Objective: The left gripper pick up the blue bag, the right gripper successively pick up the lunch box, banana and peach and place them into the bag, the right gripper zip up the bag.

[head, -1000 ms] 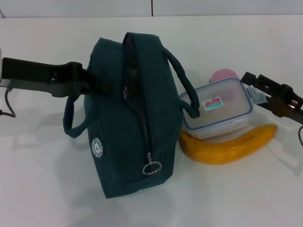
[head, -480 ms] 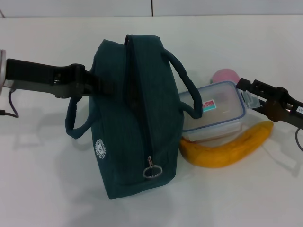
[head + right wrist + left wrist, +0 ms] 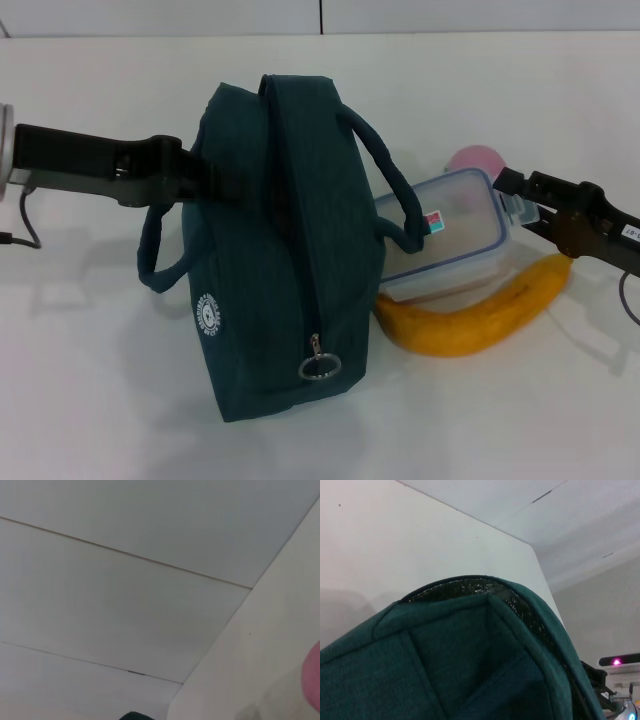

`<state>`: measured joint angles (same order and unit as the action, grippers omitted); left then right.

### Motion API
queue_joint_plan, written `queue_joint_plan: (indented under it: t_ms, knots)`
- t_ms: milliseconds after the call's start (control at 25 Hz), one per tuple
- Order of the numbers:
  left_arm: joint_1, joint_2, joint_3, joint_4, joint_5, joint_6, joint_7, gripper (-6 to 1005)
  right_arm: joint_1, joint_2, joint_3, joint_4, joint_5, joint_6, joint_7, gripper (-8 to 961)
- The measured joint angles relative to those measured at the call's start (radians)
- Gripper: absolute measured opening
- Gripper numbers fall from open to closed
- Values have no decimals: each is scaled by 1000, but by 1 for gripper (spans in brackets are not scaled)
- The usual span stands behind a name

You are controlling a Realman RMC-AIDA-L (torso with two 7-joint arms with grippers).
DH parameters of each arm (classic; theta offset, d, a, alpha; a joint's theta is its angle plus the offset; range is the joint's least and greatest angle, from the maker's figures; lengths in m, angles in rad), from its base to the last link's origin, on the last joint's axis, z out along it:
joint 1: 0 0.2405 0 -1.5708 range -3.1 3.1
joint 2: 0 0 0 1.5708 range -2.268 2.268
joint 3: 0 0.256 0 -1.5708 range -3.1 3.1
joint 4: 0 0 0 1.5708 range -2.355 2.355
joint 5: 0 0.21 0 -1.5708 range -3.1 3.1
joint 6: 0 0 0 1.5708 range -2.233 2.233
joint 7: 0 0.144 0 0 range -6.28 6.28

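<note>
The bag [image 3: 280, 250] stands upright on the white table [image 3: 100, 380], its zip running along the top edge with the ring pull [image 3: 320, 365] hanging at the near end. The round white logo [image 3: 205, 312] faces the robot's left side. One handle [image 3: 160, 255] loops down on the left side; the other handle [image 3: 385, 185] arches over on the right, its lower end lying across the corner of the box [image 3: 455, 230]. The left gripper [image 3: 215, 180] reaches in from the left and is closed on the bag's upper left fabric. In the left wrist view the bag's mouth is slightly parted, exposing a strip of foil lining [image 3: 470, 586]. The box sits tilted just beside the bag on its right, resting on the banana [image 3: 475, 315], which lies on the table nearer the robot. The peach [image 3: 475, 160] is partly hidden behind the box's far edge. The right gripper [image 3: 510, 195] meets the right end of the box at its lid clip; whether its fingers are spread or clamped there cannot be determined.
</note>
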<state>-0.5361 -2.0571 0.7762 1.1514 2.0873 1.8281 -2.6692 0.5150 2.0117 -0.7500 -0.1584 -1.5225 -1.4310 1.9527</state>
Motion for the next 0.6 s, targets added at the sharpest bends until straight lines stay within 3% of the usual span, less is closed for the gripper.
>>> queue_joint_plan:
  t_ms: [160,600]
  knots:
    - [-3,1,0,0,1,0,0,34,1,1,0,1,-1,4,15,396]
    - [-8,2,0,0,2,-1,3,34,1,0,-2,2,-2,7,33,278]
